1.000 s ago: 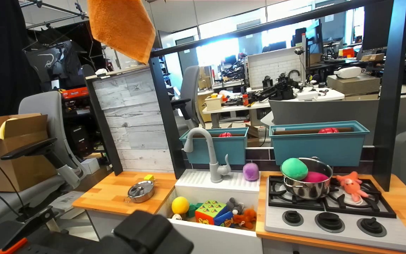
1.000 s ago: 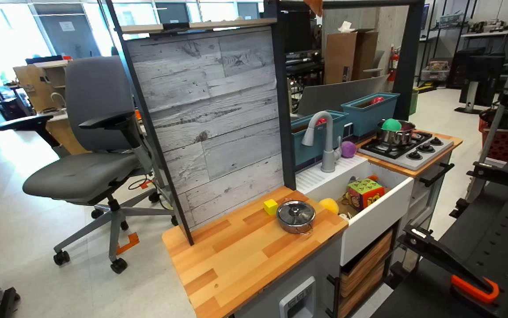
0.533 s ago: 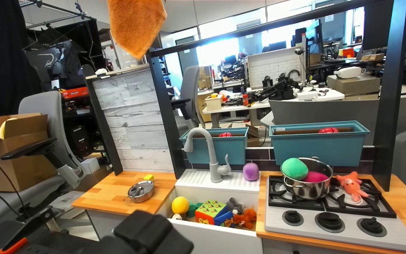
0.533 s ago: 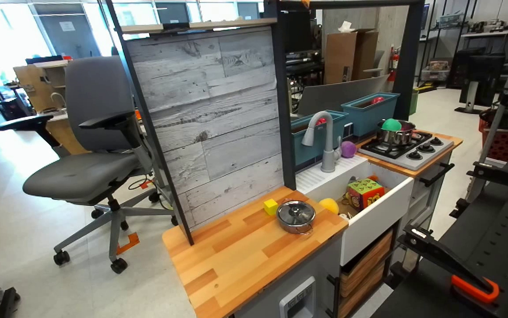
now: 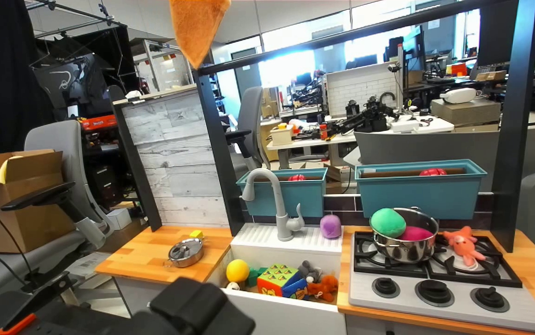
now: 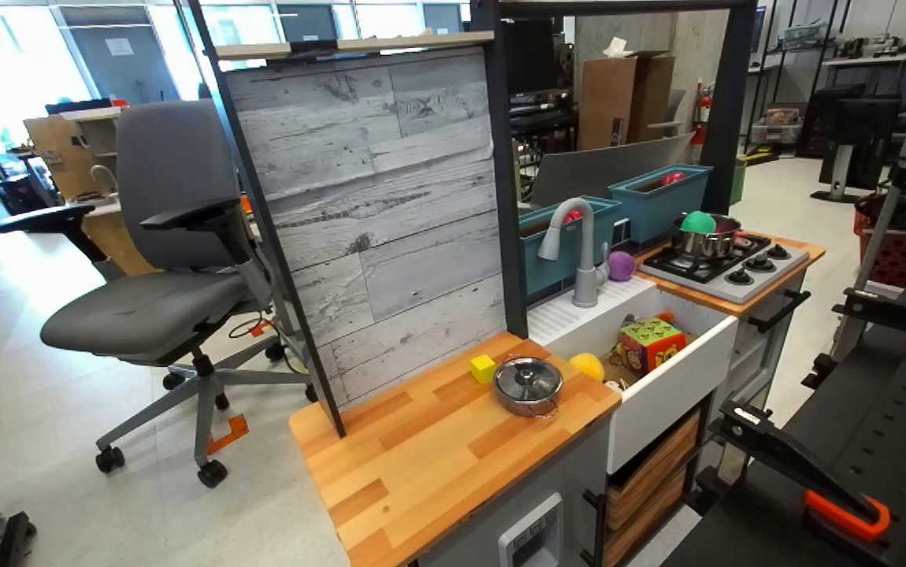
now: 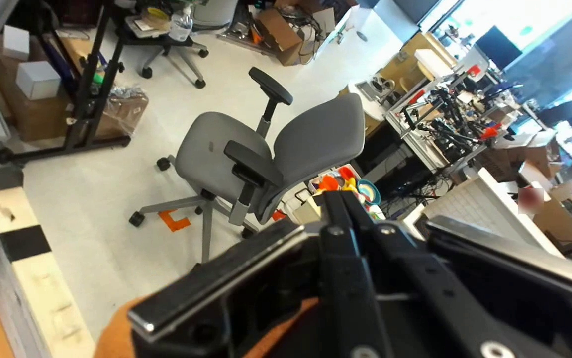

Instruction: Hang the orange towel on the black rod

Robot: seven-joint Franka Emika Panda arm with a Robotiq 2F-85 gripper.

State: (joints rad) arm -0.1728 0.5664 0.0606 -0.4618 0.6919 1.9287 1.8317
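The orange towel (image 5: pixel 198 32) hangs from above the top edge in an exterior view. Its pointed lower end is by the left end of the black rod (image 5: pixel 314 45); I cannot tell if they touch. The rod also runs along the top edge of an exterior view (image 6: pixel 626 8), where the towel is out of view. In the wrist view my gripper (image 7: pixel 339 199) has its fingers together. Orange towel cloth (image 7: pixel 117 333) shows behind and beneath them at the lower left; the gripped part is hidden. The gripper is out of both exterior views.
Black posts (image 5: pixel 514 130) hold the rod over a toy kitchen. A wood-look panel (image 5: pixel 177 158) with a top ledge (image 7: pixel 42 278) stands beside it. Below are a grey faucet (image 5: pixel 272 200), teal planters (image 5: pixel 421 195), a stove with a pot (image 5: pixel 407 246), and a lidded pan (image 6: pixel 528 386).
The towel has moved right and slightly up in an exterior view, its lower end narrowing to a point. Its tip has left the top edge of an exterior view.
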